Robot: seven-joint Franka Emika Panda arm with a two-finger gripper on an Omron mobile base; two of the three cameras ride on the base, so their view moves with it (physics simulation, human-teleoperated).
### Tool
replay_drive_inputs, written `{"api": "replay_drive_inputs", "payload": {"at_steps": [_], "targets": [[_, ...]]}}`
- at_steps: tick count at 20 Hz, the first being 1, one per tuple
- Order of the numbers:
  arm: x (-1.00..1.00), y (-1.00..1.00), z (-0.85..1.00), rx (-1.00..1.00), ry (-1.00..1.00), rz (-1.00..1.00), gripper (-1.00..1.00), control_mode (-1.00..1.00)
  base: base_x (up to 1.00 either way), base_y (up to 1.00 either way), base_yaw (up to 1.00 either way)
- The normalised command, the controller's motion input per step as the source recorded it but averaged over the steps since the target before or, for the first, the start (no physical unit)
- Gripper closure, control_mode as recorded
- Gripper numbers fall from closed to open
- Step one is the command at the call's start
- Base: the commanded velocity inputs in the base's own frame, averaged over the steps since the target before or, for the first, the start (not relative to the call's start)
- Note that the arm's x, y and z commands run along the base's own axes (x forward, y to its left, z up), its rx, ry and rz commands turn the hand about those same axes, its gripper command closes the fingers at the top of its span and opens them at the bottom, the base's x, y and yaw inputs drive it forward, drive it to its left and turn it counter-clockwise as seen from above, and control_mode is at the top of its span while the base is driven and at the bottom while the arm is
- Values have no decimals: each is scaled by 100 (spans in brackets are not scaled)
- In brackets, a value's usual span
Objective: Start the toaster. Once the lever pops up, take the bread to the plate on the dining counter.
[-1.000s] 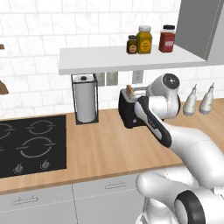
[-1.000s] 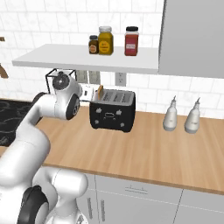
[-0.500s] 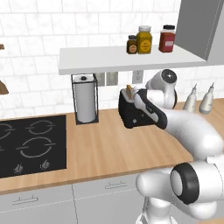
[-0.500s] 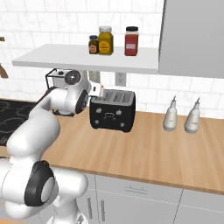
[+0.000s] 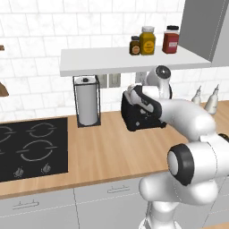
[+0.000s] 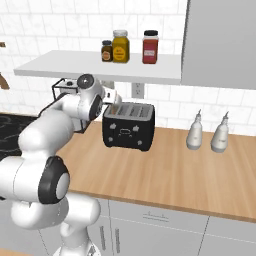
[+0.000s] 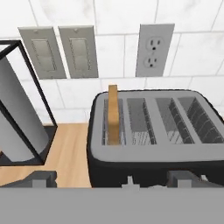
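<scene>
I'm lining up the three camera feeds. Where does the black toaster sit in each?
Left base view: black boxy toaster at centre, partly behind the white arm.
Right base view: centre, right of the arm.
Hand view: lower right.
Shared landmark: white paper-towel roll, beside it.

Counter [image 6: 165,175] — toaster [image 6: 128,127]; bottles [image 6: 207,133]

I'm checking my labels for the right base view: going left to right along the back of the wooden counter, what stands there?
Paper towel roll in its black wire holder, largely behind the arm → toaster → first white bottle → second white bottle.
</scene>
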Motion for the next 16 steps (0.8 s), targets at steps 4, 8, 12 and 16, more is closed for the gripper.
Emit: {"api": "replay_drive_inputs", "payload": {"at_steps": [4,8,12,16], "targets": [[42,-2,-9,0,0,0,-100,-100,0,0,0],[33,0,-19,0,0,0,-100,-100,0,0,0],[37,0,-12,0,0,0,-100,-100,0,0,0],[39,0,-14,0,1,0,-100,-100,0,0,0]]}}
